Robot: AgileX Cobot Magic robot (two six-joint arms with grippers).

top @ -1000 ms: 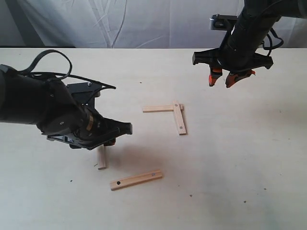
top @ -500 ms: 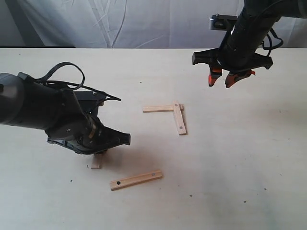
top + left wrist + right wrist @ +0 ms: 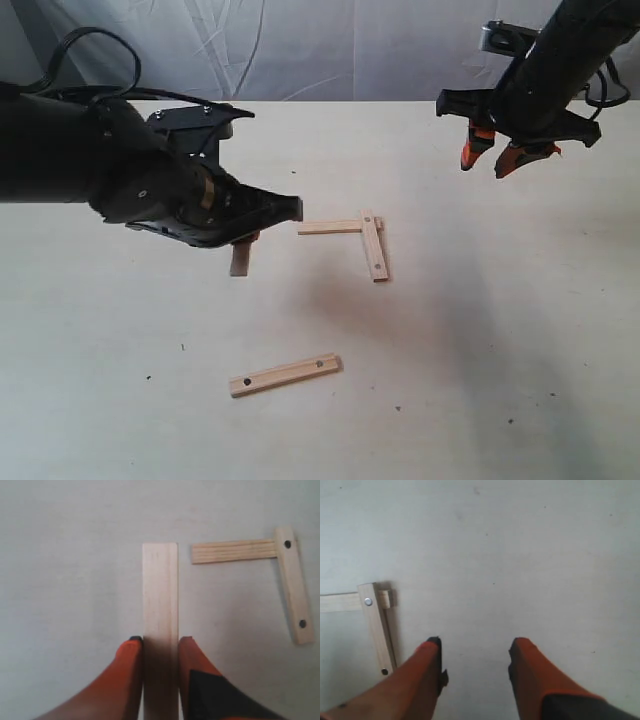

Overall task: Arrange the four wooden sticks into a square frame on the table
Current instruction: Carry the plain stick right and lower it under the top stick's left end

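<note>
My left gripper point(image 3: 160, 641) is clamped on the held stick point(image 3: 160, 582). The orange fingers point(image 3: 131, 670) pinch its long edges near one end, so most of it juts out ahead, and it looks lifted off the table point(image 3: 520, 340). Gripped lengthwise like this, I judge it's lined up to go down as the frame's third side. It sits near the free end of the horizontal stick point(image 3: 328, 228), not touching. That one overlaps the upright stick point(image 3: 376, 252) at a corner, so there's an L, half the square. The fourth stick point(image 3: 284, 375) lies well apart, nearer the camera. The right gripper point(image 3: 497, 160) hangs high on the far right, jaws parted and empty, probably parked out of the way.
</note>
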